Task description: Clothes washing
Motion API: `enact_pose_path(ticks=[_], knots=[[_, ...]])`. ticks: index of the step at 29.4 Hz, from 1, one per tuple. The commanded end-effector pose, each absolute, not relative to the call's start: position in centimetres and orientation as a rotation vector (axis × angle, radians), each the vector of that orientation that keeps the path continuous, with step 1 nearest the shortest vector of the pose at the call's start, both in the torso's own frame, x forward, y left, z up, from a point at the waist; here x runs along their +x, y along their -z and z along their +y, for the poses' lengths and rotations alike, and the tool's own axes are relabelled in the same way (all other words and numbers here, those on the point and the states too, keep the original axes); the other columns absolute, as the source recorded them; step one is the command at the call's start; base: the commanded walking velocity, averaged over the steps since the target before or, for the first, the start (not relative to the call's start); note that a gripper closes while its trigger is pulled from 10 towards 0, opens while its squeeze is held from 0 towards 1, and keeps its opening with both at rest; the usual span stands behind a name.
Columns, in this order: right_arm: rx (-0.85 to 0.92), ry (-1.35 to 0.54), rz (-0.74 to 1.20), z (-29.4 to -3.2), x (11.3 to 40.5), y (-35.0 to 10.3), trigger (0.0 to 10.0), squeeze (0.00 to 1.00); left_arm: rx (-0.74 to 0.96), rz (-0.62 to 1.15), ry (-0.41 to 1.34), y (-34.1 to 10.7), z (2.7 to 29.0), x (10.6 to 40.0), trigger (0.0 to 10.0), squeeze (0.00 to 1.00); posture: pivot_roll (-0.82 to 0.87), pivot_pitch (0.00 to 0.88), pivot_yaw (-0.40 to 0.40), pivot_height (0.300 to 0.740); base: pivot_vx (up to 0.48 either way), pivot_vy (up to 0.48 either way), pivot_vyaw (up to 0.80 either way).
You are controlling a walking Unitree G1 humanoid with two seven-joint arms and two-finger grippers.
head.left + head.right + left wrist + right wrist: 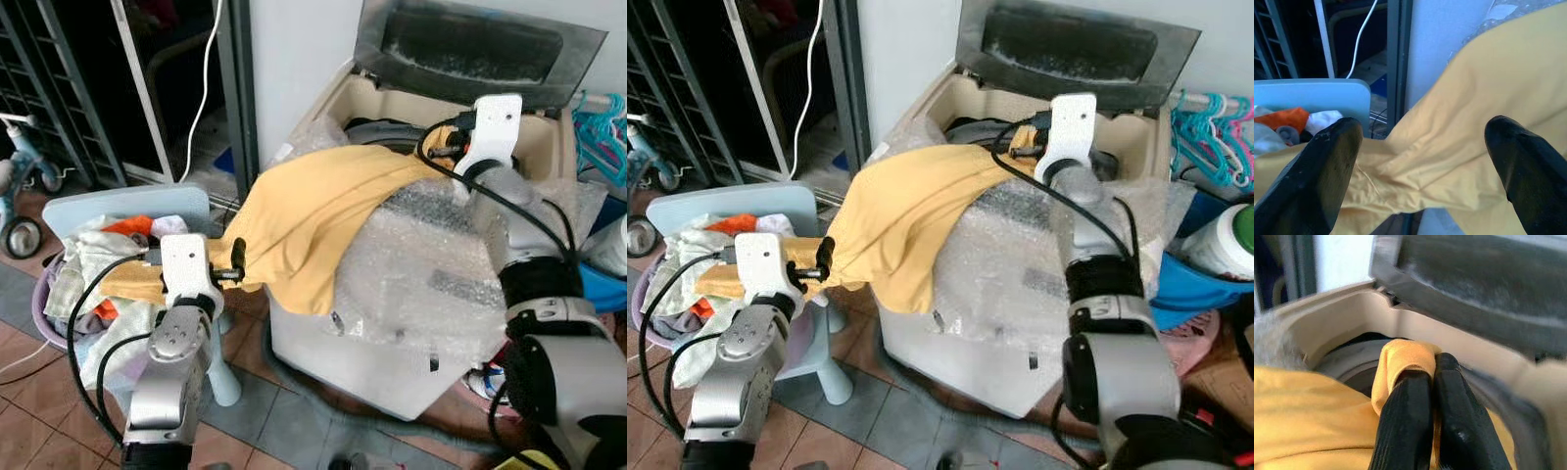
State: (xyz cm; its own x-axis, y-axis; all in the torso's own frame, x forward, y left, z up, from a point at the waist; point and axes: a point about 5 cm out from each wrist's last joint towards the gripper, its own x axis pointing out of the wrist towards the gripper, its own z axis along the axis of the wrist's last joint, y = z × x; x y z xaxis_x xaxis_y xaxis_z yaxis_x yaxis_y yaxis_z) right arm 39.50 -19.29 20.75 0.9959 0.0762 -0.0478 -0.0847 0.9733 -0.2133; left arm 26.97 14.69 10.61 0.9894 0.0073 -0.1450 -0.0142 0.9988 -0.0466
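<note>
Tiled floor (pixel 39 411) carries a top-loading washing machine (pixel 392 362), lid raised, front and top wrapped in bubble wrap (pixel 441 264); a yellow garment (pixel 313 215) lies draped over the wrapped top, one end at the drum opening, the other hanging off toward a laundry basket (pixel 44 304). Basket stands on a pale blue chair just beside the machine, heaped with mixed clothes. Blue tub (pixel 1190 289) sits at the machine's far side.
</note>
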Motion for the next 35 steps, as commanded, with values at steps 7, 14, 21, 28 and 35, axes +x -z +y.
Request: enact_pose_path(ticks=[7,14,21,28,35], knots=[[-0.298,-0.230,0.209,-17.7,38.5,-17.1,10.0,0.00,-0.064,0.145,-0.015,-10.7,14.3,26.8,10.0,0.00,-0.01,0.000,-0.058,0.740,0.112,0.000,0.00],[-0.344,-0.291,0.227,-17.7,37.7,-16.0,10.0,1.00,-0.060,0.151,-0.017,-10.6,14.5,26.9,10.0,0.00,-0.02,0.000,-0.058,0.740,0.000,0.000,0.00],[-0.418,-0.358,0.168,-18.2,37.0,-16.7,10.0,1.00,-0.060,0.158,-0.018,-10.5,14.4,26.8,10.0,0.00,-0.02,0.000,-0.058,0.740,0.000,0.000,0.00],[-0.414,-0.335,0.121,-18.8,37.1,-17.6,10.0,1.00,-0.056,0.167,-0.018,-10.4,14.5,26.8,10.0,0.00,-0.02,0.000,-0.056,0.740,0.000,0.000,0.00],[-0.434,-0.374,0.163,-18.0,36.7,-16.2,0.0,1.00,-0.052,0.173,-0.017,-10.3,14.4,26.8,10.0,0.00,-0.01,0.000,-0.058,0.740,0.000,0.000,0.00]])
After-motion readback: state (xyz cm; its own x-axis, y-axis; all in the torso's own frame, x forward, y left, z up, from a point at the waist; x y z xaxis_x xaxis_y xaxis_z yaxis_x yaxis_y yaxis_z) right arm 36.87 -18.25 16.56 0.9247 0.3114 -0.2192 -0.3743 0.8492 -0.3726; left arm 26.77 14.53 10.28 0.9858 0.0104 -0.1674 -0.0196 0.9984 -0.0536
